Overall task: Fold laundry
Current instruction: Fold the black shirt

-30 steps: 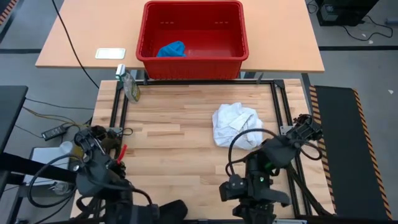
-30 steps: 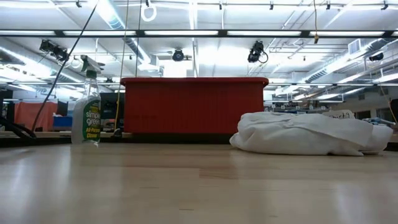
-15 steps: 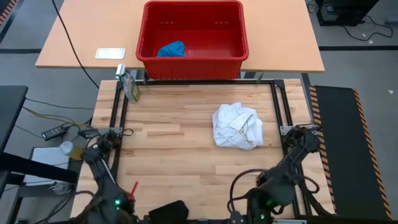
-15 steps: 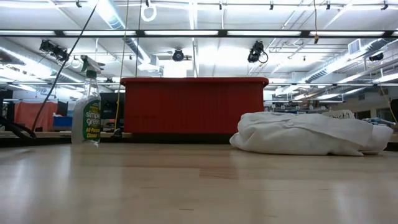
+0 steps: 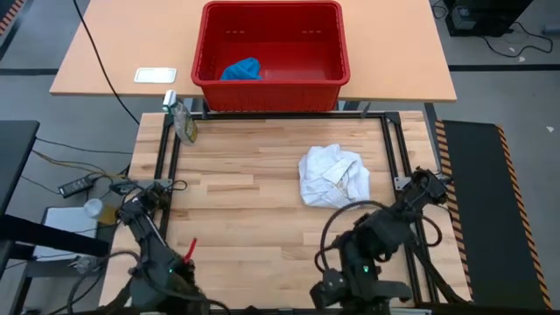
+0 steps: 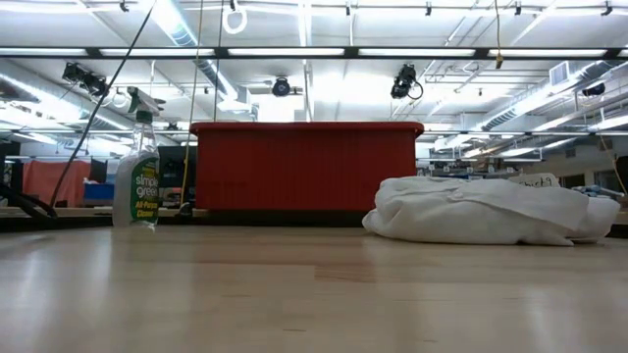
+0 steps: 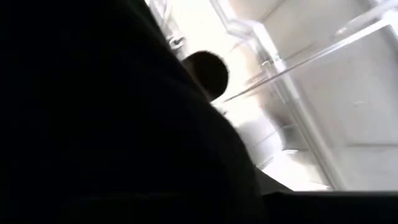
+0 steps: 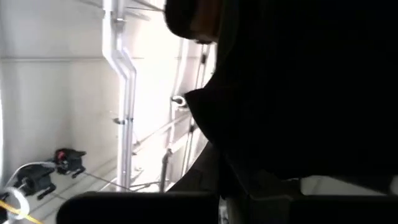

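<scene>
A crumpled white cloth garment (image 5: 333, 176) lay bunched in a heap on the right half of the pale wooden slatted table (image 5: 236, 192), nearer its far edge than its near one. In the low view the same white heap (image 6: 491, 210) sat on the table top, right of centre. A smaller bright blue cloth garment (image 5: 241, 69) rested inside the red plastic basket (image 5: 271, 87), toward the basket's left side; the basket stood on a separate tan table (image 5: 96, 61) beyond the far edge of the work table. A clear spray bottle with a green label (image 5: 181, 119) stood at the far left corner of the work table.

The left arm (image 5: 153, 254) was raised high at the near left corner and the right arm (image 5: 376, 245) at the near right corner, both well apart from the white garment. The fingers of both arms were closed and held a black cloth.
</scene>
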